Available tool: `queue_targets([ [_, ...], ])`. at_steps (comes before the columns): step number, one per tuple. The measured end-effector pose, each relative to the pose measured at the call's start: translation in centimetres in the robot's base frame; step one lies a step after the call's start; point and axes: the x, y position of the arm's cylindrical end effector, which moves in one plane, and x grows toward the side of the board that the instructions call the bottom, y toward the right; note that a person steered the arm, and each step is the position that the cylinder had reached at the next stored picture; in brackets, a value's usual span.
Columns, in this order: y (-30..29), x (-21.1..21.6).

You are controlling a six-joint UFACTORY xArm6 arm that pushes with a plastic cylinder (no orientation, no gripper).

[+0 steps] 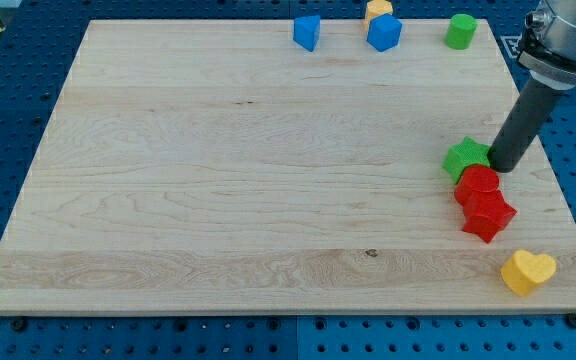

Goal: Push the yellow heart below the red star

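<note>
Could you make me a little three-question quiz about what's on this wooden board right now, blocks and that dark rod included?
1. True or false: the yellow heart lies toward the view's bottom right, below the red star.
2. Which block is my tip right beside? A) the green star B) the blue cube C) the green cylinder
3. Fill in: pressed against the red star's upper side sits a second ____ block.

Key:
1. True; the heart lies apart from the star, lower and a little to the right.
2. A; the tip stands at the green star's right edge.
3. Red; its shape is a cylinder.
</note>
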Motion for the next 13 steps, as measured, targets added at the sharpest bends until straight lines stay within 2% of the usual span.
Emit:
queue_targets([
  [2,0.5,0.1],
  [4,3.8,4.1],
  [6,4.1,12.0],
  [8,3.9,15.6],
  [13,1.2,15.5],
])
